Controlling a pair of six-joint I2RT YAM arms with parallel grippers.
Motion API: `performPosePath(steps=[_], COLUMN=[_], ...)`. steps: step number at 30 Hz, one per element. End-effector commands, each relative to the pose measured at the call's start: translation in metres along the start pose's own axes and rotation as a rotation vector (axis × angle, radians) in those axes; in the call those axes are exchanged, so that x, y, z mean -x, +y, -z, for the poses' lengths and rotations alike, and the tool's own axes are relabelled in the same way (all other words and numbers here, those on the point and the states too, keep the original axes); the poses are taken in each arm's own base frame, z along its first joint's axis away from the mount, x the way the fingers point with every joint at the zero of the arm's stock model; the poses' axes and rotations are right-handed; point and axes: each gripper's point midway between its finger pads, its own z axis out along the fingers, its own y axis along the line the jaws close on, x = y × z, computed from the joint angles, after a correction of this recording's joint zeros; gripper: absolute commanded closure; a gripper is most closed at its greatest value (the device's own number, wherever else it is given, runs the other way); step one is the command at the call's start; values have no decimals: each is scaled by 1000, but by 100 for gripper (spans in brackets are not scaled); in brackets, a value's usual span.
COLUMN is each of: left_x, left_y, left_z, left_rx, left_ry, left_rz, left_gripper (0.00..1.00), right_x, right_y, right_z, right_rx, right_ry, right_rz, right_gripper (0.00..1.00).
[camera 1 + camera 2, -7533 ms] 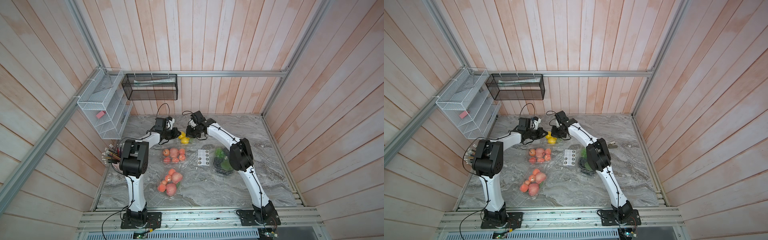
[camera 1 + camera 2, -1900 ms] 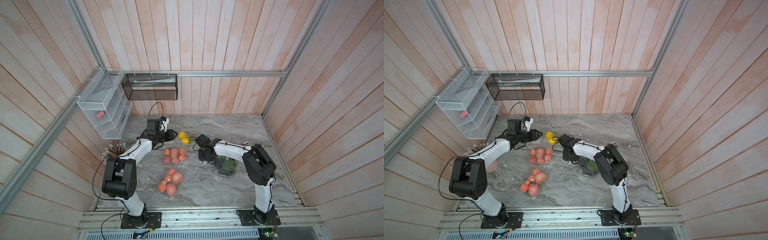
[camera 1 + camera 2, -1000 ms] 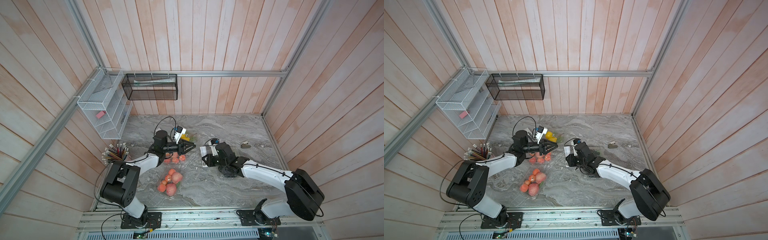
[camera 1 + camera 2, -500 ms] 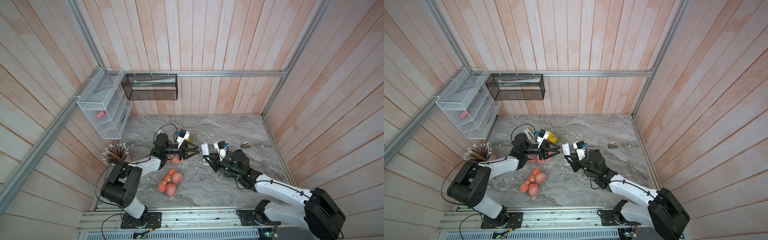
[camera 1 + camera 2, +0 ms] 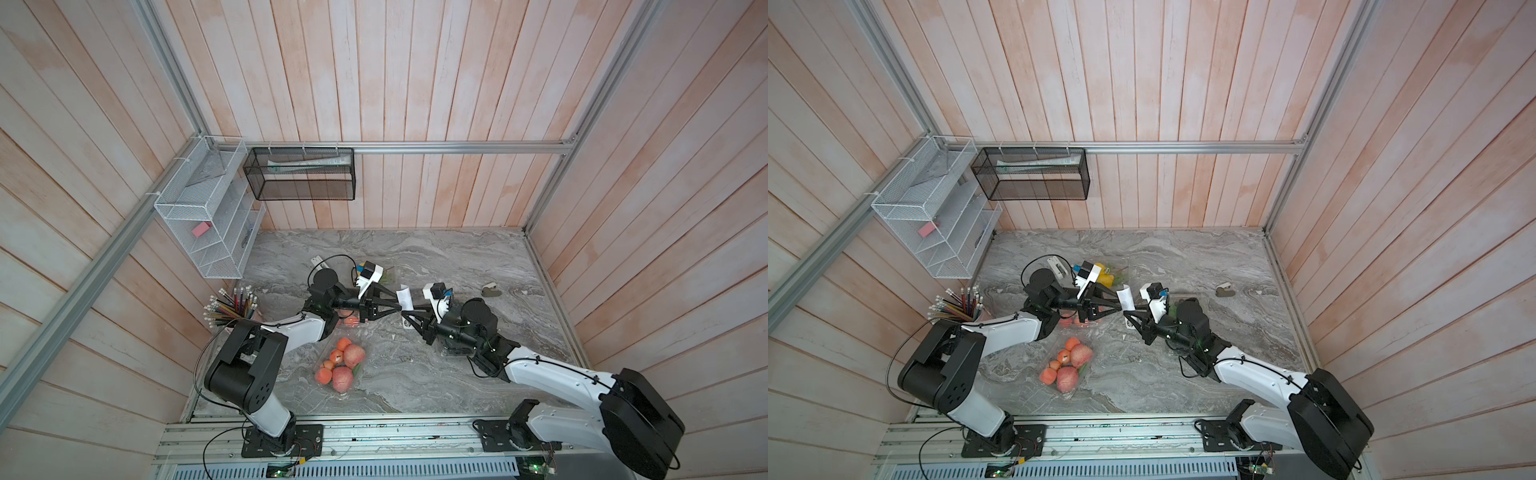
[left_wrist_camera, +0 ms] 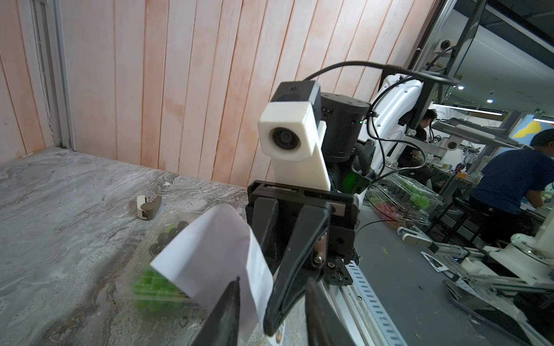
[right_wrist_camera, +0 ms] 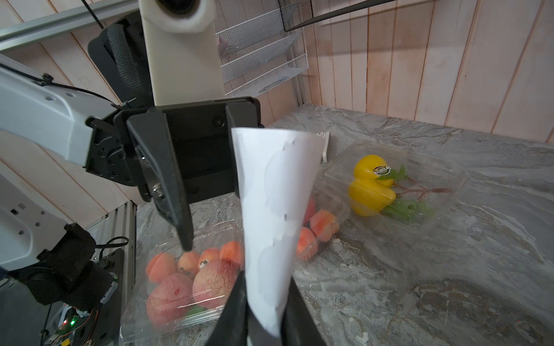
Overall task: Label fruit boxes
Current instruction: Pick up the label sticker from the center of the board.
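My right gripper (image 7: 266, 317) is shut on the bottom of a curled white sticker sheet (image 7: 275, 194) and holds it upright above the table (image 5: 404, 297). My left gripper (image 6: 274, 317) is open, its fingers on either side of the sheet's edge, and it meets the right gripper (image 5: 409, 322) tip to tip. Of the fruit boxes, one apple box (image 5: 340, 368) lies near the front. A second apple box (image 7: 317, 227) lies under the left gripper (image 5: 1120, 308). The yellow-fruit box (image 5: 1106, 279) lies behind it. The grape box (image 6: 156, 269) lies under the right arm.
A cup of pencils (image 5: 232, 307) stands at the left table edge. White wire shelves (image 5: 208, 232) and a black mesh basket (image 5: 299, 178) hang on the walls. A small tape dispenser (image 5: 492, 291) lies at the right. A small white device (image 5: 1057, 266) lies behind the left arm.
The left gripper has moved right, up to the lifted sheet, and its jaws have widened somewhat. The right arm has drawn back toward the front with the sheet held up.
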Motion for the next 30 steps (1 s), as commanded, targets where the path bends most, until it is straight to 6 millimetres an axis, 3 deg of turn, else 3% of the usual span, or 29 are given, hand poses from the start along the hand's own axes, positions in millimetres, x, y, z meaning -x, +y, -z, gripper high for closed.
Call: performPosePath(steps=[1,8,13,19,25,30], left_x=[12,11,11,9,12,18], left_y=[-6,-8,-6,-3,-15,-26], left_z=[-3,-4,-3,-1,0,0], left_rx=[-46,-68,-24,50,22,-9], left_ry=[-22,-25,-26,13,57,66], left_rz=[-35,-33,-55,-98,-156,-208], left_gripper=[65,78,96,100,100,100], right_x=[18,26,31,37,35,33], right_y=[9,11,11,5,11,17], right_z=[-3,-4,-2,18,48,68], right_rx=[47,49,43,-44,-60,-15], right_ry=[-45,-62,-76,-116,-100,-34], right_rz=[46,68,82,144,232,274], right_gripper=[80,80,80,58,34,27])
